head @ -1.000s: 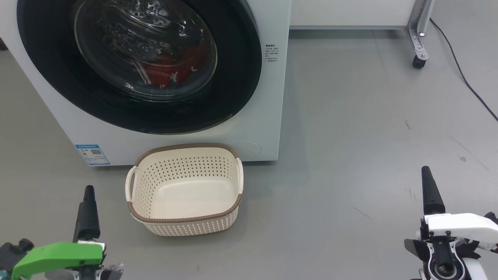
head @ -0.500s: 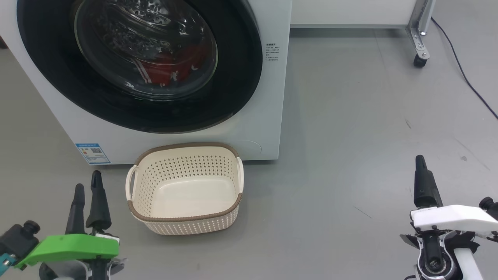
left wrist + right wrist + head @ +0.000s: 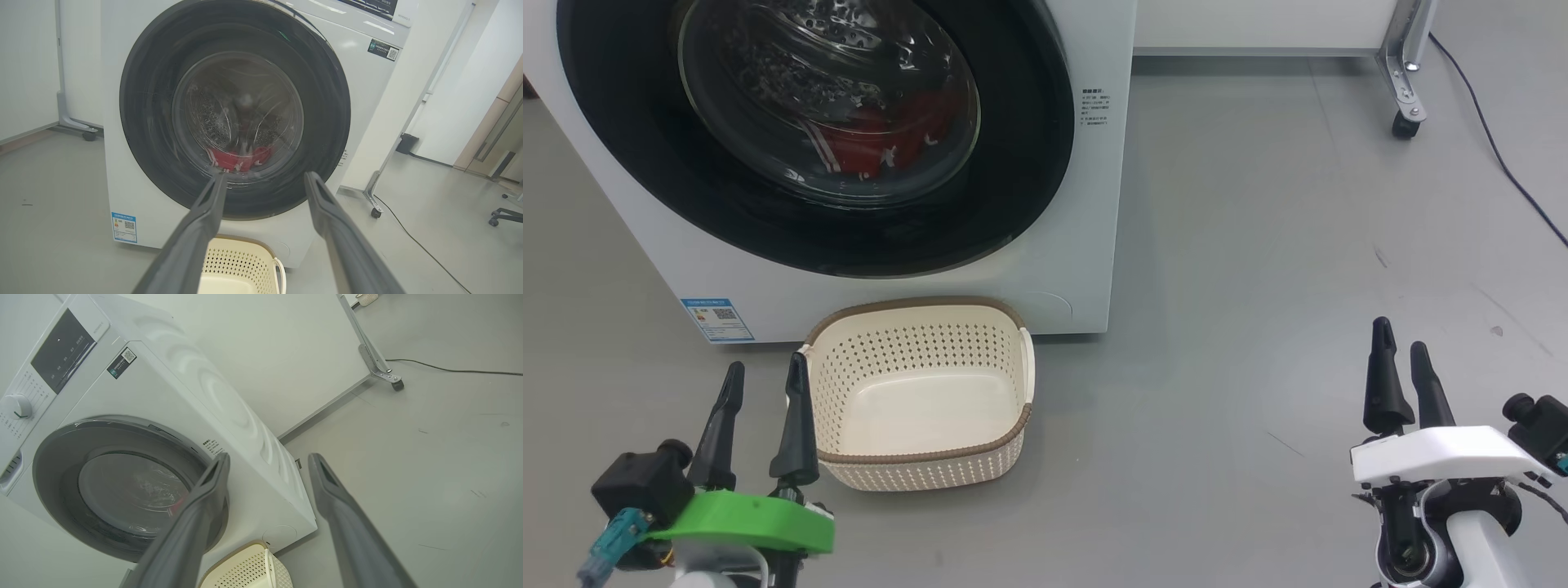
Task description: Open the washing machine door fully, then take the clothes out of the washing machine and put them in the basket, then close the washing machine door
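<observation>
Bottom corners: the left gripper [image 3: 765, 365] and right gripper [image 3: 1398, 335] are wide open, holding nothing (ready to reach). Mid-frame the basket [image 3: 915, 304] sits empty just beside the washing machine [image 3: 1086, 245], to catch the clothes [image 3: 882, 143] behind the shut washing machine door [image 3: 1029, 163], upper left.

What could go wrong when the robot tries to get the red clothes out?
The round glossy black washing machine door is shut, and its smooth rim may be slippery to grab.
The left gripper looks close to the small cream perforated basket; lifting could nudge it away.
The red clothes lie behind the glass; pulled out, they might miss the basket and land on the grey floor.
</observation>
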Robot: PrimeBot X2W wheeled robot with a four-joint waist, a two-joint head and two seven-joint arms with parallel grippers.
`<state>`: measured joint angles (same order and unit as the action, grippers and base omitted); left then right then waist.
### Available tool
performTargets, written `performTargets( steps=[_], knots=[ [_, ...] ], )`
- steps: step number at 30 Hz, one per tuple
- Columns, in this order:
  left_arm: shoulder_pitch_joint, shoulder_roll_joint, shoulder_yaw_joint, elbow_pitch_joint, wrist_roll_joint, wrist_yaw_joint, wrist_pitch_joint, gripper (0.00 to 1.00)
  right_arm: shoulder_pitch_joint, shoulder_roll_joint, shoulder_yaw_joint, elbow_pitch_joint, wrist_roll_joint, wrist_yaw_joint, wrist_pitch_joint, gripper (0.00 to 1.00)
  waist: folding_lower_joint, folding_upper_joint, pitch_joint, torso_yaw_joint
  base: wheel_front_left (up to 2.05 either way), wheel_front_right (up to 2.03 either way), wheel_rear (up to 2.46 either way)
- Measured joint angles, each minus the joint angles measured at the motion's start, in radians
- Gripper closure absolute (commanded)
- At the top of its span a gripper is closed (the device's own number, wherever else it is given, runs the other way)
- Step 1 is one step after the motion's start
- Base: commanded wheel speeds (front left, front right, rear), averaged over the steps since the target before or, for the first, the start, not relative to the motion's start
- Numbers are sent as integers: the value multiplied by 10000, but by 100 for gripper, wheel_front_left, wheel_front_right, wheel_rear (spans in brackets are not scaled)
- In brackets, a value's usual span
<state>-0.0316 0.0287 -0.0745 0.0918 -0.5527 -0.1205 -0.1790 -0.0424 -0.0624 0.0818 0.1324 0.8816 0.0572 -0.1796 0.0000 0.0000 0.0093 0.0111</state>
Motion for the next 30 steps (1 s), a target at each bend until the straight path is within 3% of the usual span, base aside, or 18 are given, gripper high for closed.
performTargets(
  steps=[9,20,30],
  knots=[
    [1,56,-376,-88,2096,67,-318,0,-70,-407,677,274,-1666,-316,-295,0,0,0,37,7,0,0,0],
    [24,249,-945,295,4945,635,-706,0,-249,-704,1494,589,-3716,-709,-642,0,0,0,109,20,0,0,0],
    [168,209,-826,1135,5012,1258,-731,0,-368,-706,1693,1145,-4130,-1041,-683,0,0,0,134,-5,0,0,0]
  ],
)
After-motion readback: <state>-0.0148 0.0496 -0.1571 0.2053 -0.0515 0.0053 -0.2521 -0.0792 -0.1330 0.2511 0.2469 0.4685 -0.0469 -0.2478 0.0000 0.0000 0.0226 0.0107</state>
